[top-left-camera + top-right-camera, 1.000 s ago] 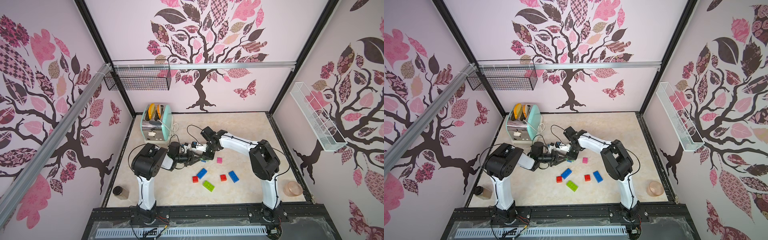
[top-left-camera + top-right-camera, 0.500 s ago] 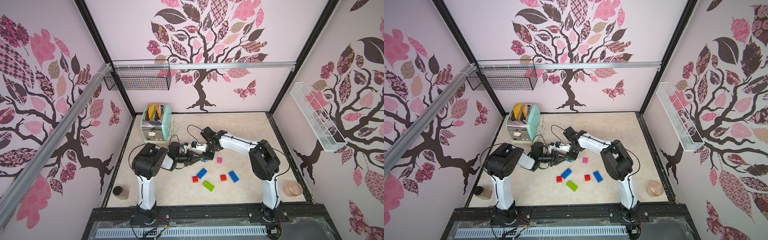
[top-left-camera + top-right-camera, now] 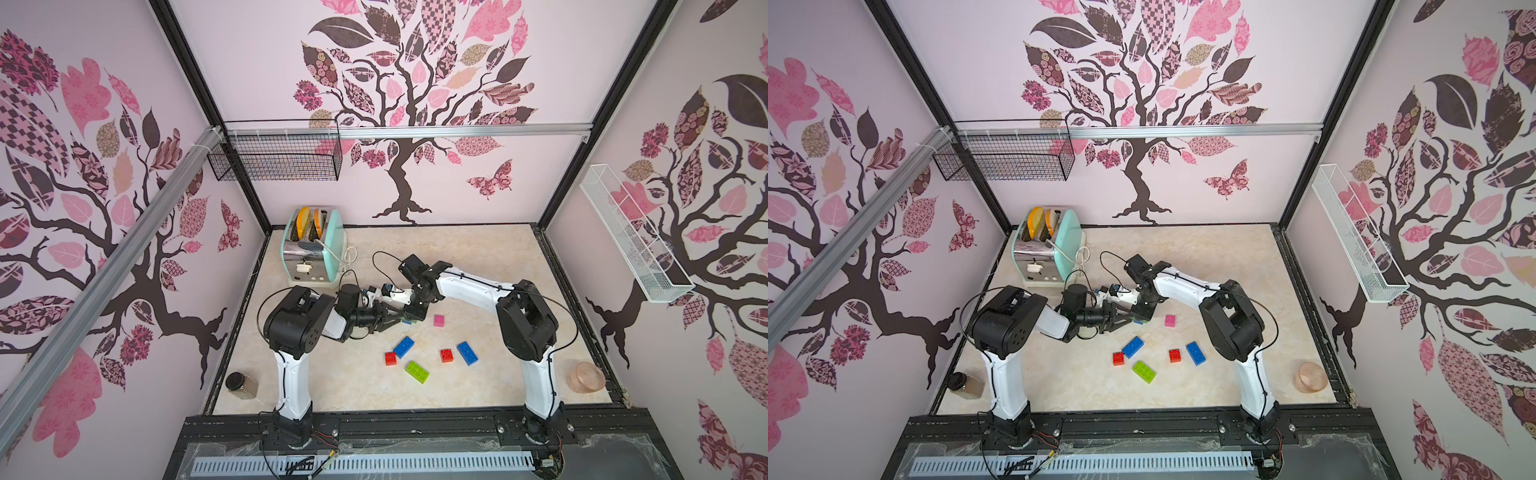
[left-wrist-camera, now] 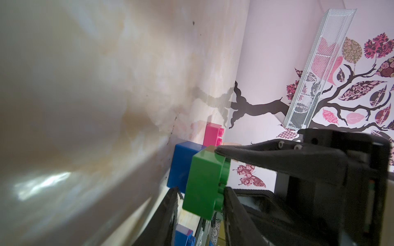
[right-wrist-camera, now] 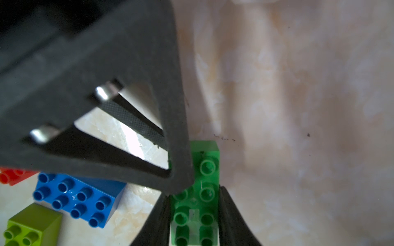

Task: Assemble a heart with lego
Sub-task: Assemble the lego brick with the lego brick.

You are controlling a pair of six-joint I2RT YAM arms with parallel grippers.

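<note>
**Plastic, hard and slick: hold by the flat walls, not the studs**

Clamped in the right gripper (image 5: 195, 204): the dark green brick (image 5: 210, 168), with jaws drawn narrow against its two long walls and studs facing up. Stacked on a small blue brick (image 4: 183, 164), apparently down on the table (image 3: 478, 257), left of its middle and not far from the toaster (image 3: 316, 249). Met end-on by the left gripper (image 4: 201, 189), narrowly parted around the overhanging green end: one finger over the studs, the other on the table side, with a sliver of tabletop showing beside it. Bracketing rather than pinching, by the look of it.

Judged light, rigid and tough; unlikely to bend or crack under a firm squeeze. Judged slippery on the glossy walls, so liable to pivot or squirt free if caught by a corner. Best taken square across two parallel walls, low down, leaving studs and underside free for mating. Probably needs a straight push to seat, plus a brace against skating on the polished top.

Scattered loose nearer the robot's bases: a pink brick (image 3: 439, 320) just beside the pair, two long blue bricks (image 3: 404, 346), two red bricks (image 3: 390, 358), a lime brick (image 3: 417, 371). No heart as yet; at most two pieces joined, and cannot tell how firmly.
</note>
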